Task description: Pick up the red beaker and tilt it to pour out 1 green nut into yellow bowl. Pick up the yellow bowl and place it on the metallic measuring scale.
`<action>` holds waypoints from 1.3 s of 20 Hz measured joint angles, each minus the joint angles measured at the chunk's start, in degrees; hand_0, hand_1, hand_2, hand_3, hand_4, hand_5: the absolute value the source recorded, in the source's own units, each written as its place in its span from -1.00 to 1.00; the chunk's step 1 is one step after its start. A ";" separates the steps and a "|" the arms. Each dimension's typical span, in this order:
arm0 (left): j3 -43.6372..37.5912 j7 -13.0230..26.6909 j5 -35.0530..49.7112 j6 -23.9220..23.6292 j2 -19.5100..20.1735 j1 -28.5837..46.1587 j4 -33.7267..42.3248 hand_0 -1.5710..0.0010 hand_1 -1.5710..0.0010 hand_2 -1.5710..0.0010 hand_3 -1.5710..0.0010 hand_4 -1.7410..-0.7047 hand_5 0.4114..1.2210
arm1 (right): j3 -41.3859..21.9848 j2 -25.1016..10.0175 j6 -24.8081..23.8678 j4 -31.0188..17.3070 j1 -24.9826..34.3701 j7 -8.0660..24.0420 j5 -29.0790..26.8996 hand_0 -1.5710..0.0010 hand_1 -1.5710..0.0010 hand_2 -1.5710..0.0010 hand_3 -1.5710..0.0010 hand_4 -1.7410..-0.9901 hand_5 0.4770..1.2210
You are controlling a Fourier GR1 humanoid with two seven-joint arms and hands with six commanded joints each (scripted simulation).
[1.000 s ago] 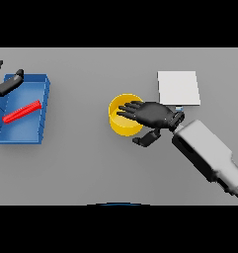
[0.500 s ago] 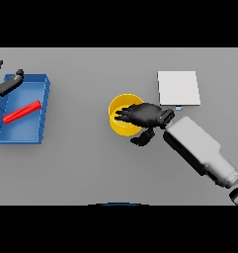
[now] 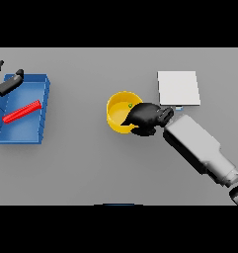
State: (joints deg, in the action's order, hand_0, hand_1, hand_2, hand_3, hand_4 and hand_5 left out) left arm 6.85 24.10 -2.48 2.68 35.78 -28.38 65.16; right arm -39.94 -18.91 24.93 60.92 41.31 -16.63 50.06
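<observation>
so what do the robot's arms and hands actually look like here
The right arm is a chunky, boxy forearm in light grey to white, with a darker joint at its lower end near the picture's right edge. It ends in a glossy black right hand with rounded fingers. Only the black left hand shows at the left edge. No cables or markings are visible.

- The right hand point(image 3: 146, 117) lies over the right rim of the yellow bowl point(image 3: 116, 116), its fingers curled round that rim.
- A small green nut point(image 3: 130, 105) sits inside the bowl, near its upper right wall.
- The metallic measuring scale point(image 3: 178, 88), a pale square plate, lies just up and right of the bowl, apart from it.
- The red beaker point(image 3: 21, 111) lies on its side, slanted, in the blue tray point(image 3: 43, 113) at the left.
- The left hand point(image 3: 6, 83) shows at the tray's upper left corner, fingers relaxed, holding nothing.
</observation>
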 measured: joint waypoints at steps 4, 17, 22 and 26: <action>0.22 0.64 -0.16 0.13 0.18 -0.62 0.55 1.00 1.00 1.00 1.00 0.85 -0.26 | 0.13 0.36 1.81 0.43 0.44 2.52 -1.04 -0.85 -0.84 -0.69 -0.49 -0.89 0.92; -0.48 -0.33 0.95 0.12 -0.02 0.34 0.91 1.00 1.00 1.00 1.00 0.83 -0.28 | 4.28 -6.04 8.17 11.98 0.86 9.69 -4.86 -0.99 -0.99 -0.87 -0.52 -0.99 0.99; -0.64 0.59 1.50 0.46 0.19 -0.07 1.76 1.00 1.00 1.00 1.00 0.79 -0.26 | 6.38 -7.99 10.20 17.02 -0.51 14.18 -5.80 -0.96 -1.00 -0.89 -0.52 -1.00 1.00; -1.00 1.55 2.07 0.28 -0.32 -0.31 1.28 1.00 1.00 1.00 1.00 0.75 -0.21 | 9.34 -10.43 6.37 14.15 1.00 13.56 -5.78 -0.98 -1.00 -0.95 -0.48 -1.00 1.00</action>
State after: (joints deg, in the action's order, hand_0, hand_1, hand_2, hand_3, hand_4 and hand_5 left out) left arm 5.85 25.66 -0.41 2.96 35.46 -28.70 66.44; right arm -30.60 -29.33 31.30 75.07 42.31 -3.06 44.28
